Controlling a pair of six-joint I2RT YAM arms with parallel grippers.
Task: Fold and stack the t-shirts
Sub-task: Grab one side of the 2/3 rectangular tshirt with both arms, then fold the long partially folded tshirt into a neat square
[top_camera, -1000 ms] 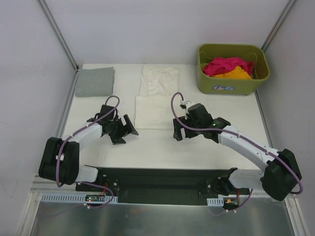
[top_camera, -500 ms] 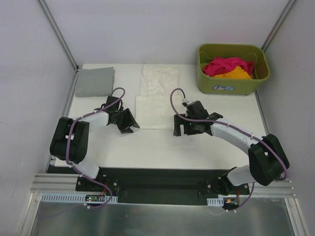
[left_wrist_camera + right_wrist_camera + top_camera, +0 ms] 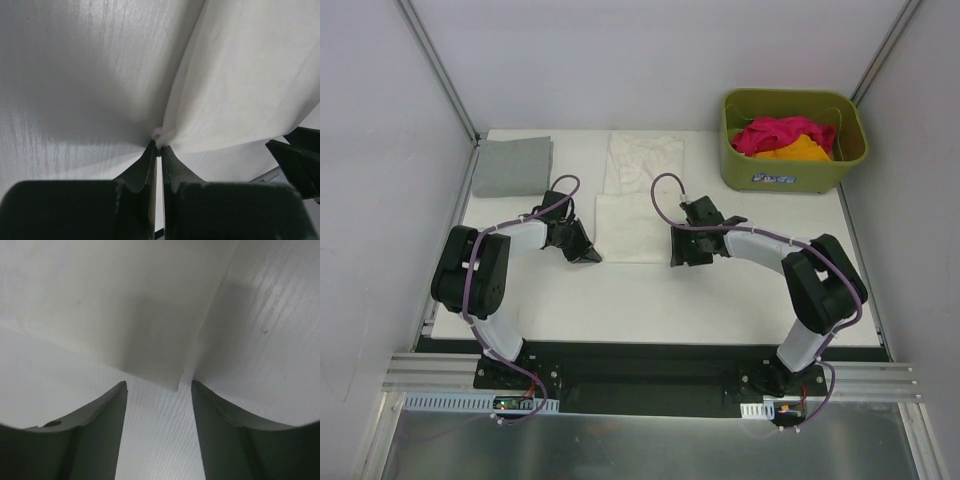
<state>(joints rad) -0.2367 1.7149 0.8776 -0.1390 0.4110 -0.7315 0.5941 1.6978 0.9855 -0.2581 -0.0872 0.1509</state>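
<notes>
A cream-white t-shirt [image 3: 635,200] lies partly folded on the table's middle, its near half a flat rectangle. My left gripper [image 3: 592,256] is at the near left corner. In the left wrist view this gripper [image 3: 159,145] is shut on a pinched fold of the white cloth [image 3: 240,90]. My right gripper [image 3: 678,258] sits at the near right corner. The right wrist view shows that gripper [image 3: 159,385] open, with the cloth's corner [image 3: 125,305] just ahead of the gap between its fingers. A folded grey t-shirt [image 3: 513,166] lies at the back left.
An olive-green basket [image 3: 794,178] stands at the back right, holding a magenta-pink shirt [image 3: 775,133] and an orange shirt [image 3: 796,150]. Grey walls close in the table on the left, right and back.
Both grippers have moved in to the white shirt's near corners. The left one has gone from open to shut on the cloth. The right one's jaws have narrowed.
</notes>
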